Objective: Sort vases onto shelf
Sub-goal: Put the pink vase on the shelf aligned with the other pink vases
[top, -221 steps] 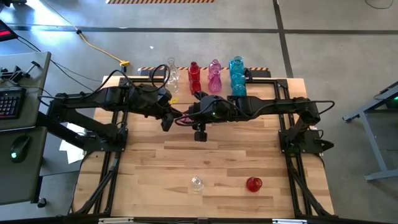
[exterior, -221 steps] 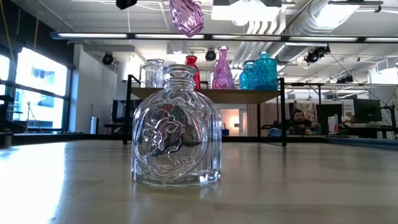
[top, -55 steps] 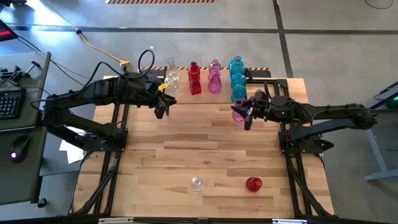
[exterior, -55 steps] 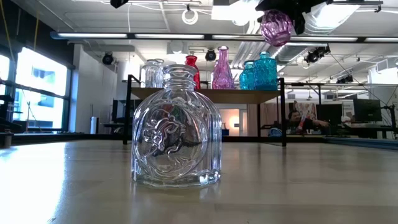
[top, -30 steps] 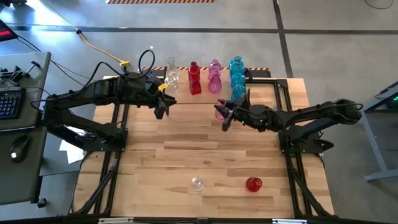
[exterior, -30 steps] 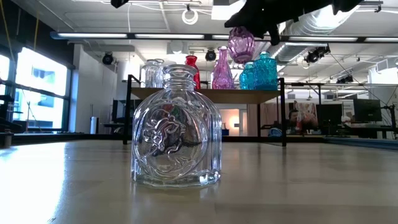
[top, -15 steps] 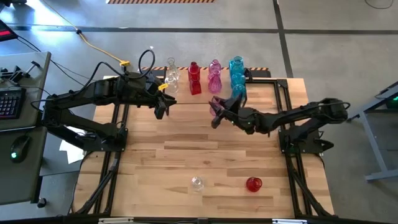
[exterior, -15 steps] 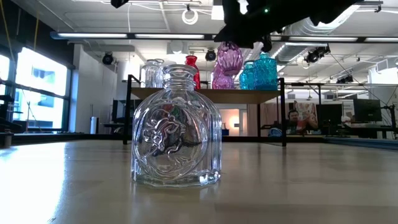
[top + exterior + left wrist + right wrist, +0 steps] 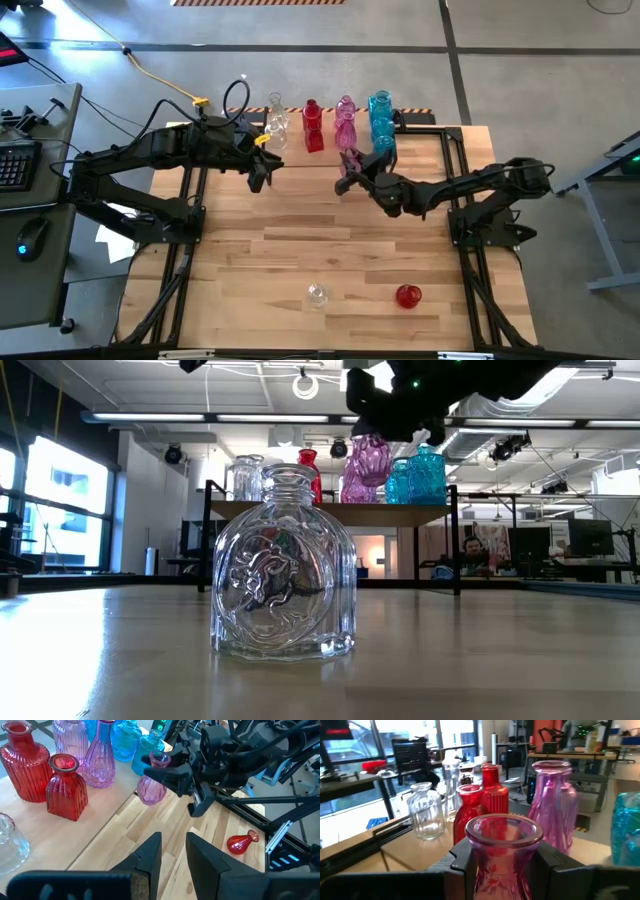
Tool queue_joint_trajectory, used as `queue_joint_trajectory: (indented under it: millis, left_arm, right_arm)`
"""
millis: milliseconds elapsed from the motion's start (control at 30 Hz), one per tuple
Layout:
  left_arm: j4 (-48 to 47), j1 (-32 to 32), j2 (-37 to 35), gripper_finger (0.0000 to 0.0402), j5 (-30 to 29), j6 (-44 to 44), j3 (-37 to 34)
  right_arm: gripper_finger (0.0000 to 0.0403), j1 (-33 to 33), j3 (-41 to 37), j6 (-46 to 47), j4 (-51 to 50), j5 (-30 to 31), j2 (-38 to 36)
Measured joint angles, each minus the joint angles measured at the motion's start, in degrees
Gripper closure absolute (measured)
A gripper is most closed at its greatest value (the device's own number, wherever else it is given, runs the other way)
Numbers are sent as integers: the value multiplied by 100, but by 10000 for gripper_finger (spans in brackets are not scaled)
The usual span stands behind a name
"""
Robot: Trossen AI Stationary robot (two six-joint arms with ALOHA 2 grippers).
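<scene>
A pale slatted wooden tabletop [image 9: 330,250] sits on grey concrete floor, a bright workshop with ceiling ducts behind it. At its far edge the small light-wood shelf on black legs [image 9: 330,512] carries ribbed, translucent clear, red, pink and blue glass vases [image 9: 325,122]; a clear embossed vase [image 9: 284,570] and a round red vase [image 9: 407,295] rest on the near boards. The right gripper [image 9: 349,165], arm stretched low toward the shelf, clamps a bulbous pink glass vase [image 9: 152,785] just before the shelf's front edge, while the left gripper [image 9: 259,172] hangs beside the shelf's clear end, fingers narrowly apart and empty.

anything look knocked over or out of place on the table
Yes: a red vase lies on its side near the tabletop's front edge, far from the shelf. A clear vase stands beside it, upright. The right claw holds a pink vase by the shelf.
</scene>
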Motion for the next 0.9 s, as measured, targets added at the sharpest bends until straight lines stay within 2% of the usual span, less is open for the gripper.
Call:
queue_joint_trajectory:
  millis: [233, 633, 900]
  left_arm:
    - [2, 2, 0, 321, -2, 287, 0]
    - [-2, 0, 0, 321, -2, 295, 0]
    - [-2, 0, 0, 321, -2, 293, 0]
  right_arm:
    - [304, -89, 0, 205, 260, 30, 184]
    - [304, -246, 0, -450, 1009, 68, 564]
    - [304, -601, 0, -521, 1002, -486, 564]
